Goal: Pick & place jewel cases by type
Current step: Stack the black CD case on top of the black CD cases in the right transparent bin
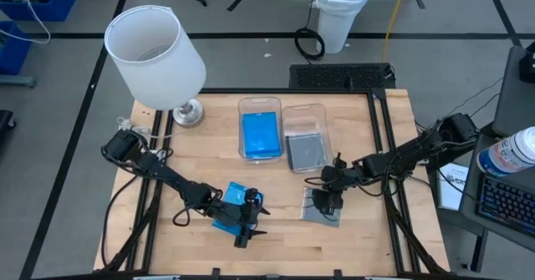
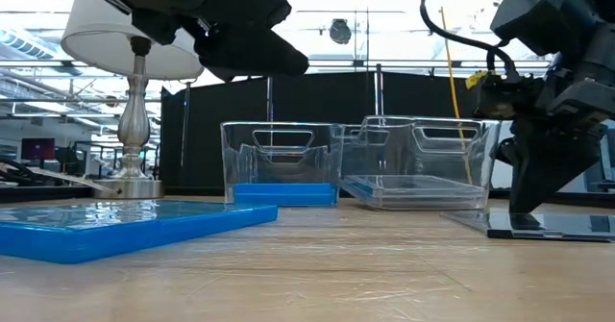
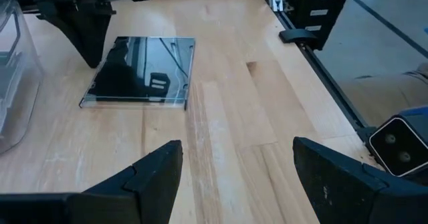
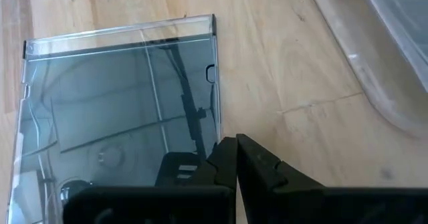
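The right gripper (image 4: 235, 158), fingers pressed together, is hiding one edge of the dark jewel case (image 4: 120, 110) lying on the table (image 1: 359, 238). The left gripper (image 1: 249, 230), fingers spread apart, is covering part of the blue jewel case (image 1: 231, 193).

Right claw (image 2: 534, 210) touches dark case (image 2: 548, 225); blue case (image 2: 125, 228) lies apart.

On the counter (image 1: 276, 238) two bins stand side by side at the back centre, the left bin (image 1: 259, 128) with a jewel case (image 1: 260, 134) lying in it and the right bin (image 1: 305, 138) touching it and holding another case (image 1: 306, 152). A lamp (image 1: 159, 58) stands at the back left corner. In front of the left bin a third case (image 1: 230, 206) lies flat under the left claw (image 1: 244, 221), and in front of the right bin a fourth case (image 1: 320, 209) lies flat beneath the right claw (image 1: 332, 198), well apart from the third.
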Robot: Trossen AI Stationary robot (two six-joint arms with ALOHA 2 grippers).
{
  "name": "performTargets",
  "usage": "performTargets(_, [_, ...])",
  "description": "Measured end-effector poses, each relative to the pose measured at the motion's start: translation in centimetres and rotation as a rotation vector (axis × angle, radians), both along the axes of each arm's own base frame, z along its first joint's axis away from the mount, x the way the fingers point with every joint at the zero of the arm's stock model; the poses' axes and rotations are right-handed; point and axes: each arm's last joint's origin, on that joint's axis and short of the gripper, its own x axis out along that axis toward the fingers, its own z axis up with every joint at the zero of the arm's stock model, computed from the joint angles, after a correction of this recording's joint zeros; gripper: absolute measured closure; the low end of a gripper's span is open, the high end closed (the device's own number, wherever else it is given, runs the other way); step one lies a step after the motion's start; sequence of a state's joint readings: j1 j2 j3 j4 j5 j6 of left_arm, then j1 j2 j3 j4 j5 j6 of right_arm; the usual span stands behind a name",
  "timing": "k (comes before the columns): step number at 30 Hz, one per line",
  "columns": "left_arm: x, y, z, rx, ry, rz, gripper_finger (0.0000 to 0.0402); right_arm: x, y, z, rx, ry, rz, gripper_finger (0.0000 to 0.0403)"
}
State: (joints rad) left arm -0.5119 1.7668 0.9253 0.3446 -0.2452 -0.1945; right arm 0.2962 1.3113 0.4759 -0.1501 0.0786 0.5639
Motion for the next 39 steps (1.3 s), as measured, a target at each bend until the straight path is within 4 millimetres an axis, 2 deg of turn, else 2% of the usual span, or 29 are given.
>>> performTargets(8, [-0.2,-0.3,0.0,-0.010,0.007,-0.012,0.0117,0.0,-0.5,0.6,-0.127,-0.068,-0.055,0.0403])
performTargets(17, [-0.3,-0.3,-0.2,0.002,0.029,-0.013,0.0117,-0.2,-0.5,2.4,-0.145,-0.170,-0.069,0.0403])
performTargets(21, [-0.4,-0.3,-0.3,0.004,0.034,-0.015,0.0117,-0.9,1.2,2.6,-0.145,-0.180,0.080,0.0403])
performTargets(26, [-0.8,-0.7,-0.6,0.050,0.053,-0.046,0.0117,-1.9,3.8,2.9,-0.346,-0.275,0.215,0.0403])
performTargets(29, [-0.8,-0.8,-0.6,0.053,0.052,-0.051,0.0117,-2.3,4.3,3.0,-0.375,-0.313,0.147,0.0403])
performTargets(34, [-0.7,-0.7,-0.5,0.047,0.047,-0.044,0.0117,-2.2,4.2,2.9,-0.272,-0.319,-0.018,0.0403])
performTargets(39, [-0.7,-0.8,-0.4,0.065,0.031,-0.052,0.0117,-1.9,4.3,1.9,-0.257,-0.262,-0.008,0.0403])
